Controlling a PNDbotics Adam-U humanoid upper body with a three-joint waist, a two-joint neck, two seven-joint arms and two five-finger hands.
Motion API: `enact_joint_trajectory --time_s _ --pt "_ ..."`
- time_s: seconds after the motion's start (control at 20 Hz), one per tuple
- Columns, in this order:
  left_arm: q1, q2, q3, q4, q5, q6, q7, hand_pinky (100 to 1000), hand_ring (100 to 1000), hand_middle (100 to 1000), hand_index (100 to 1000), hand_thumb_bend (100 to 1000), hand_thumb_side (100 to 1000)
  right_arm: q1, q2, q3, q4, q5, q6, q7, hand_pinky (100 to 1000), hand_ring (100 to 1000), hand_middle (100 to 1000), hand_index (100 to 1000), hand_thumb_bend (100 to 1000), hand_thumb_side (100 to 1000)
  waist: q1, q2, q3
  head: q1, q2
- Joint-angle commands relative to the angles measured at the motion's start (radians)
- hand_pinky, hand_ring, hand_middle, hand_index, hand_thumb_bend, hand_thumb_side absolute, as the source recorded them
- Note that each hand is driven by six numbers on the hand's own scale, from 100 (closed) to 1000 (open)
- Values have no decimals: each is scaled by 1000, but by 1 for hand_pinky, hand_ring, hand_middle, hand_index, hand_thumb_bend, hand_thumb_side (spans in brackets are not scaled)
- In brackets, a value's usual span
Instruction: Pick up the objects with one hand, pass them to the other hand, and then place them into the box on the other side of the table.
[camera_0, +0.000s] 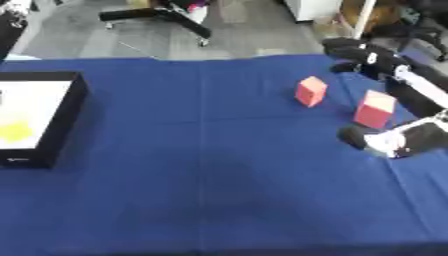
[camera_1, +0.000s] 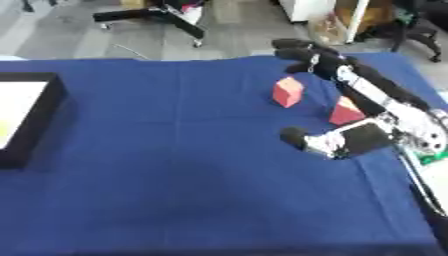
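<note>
Two red blocks stand on the blue table at the right: one (camera_0: 311, 91) further in, the other (camera_0: 374, 109) closer to the right edge. My right hand (camera_1: 376, 85) comes in from the right and is open. Its fingers (camera_1: 302, 50) stretch out beyond the blocks and its thumb (camera_1: 328, 140) lies on the near side, so the second block sits in the gap between them, not gripped. A black box (camera_0: 70, 115) with a white inside stands at the left edge, with a yellow object (camera_0: 15, 131) in it. My left hand shows partly at the top left corner.
The blue cloth (camera_0: 201, 175) covers the whole table between the box and the blocks. Beyond the far edge is grey floor with a black chair base (camera_0: 166, 17). Something green (camera_1: 433, 157) shows at the right edge.
</note>
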Motion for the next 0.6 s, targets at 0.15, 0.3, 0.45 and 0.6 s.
enact_joint_trajectory --time_s 0.15,0.3,0.45,0.6 --pt "19 -61 -36 -125 58 -28 -64 964 689 658 860 283 777 -37 -90 -33 209 4 25 -111 887 1000 1000 933 461 449 -2 -1 14 -84 -3" --pt "40 -104 -57 -145 84 -47 -93 966 687 651 853 274 779 -59 -120 -41 317 3 20 -167 896 1000 1000 932 472 446 -2 4 25 -131 -3" --pt "58 -149 -83 -148 82 -99 -146 965 683 648 854 263 781 -86 -147 -42 413 -10 13 -194 900 1000 1000 931 472 445 -2 10 38 -178 -3" --pt "64 -194 -100 -148 100 -147 -194 965 683 646 852 266 767 -119 -167 -43 504 -20 8 -211 903 1000 1000 930 476 444 0 17 54 -219 -3"
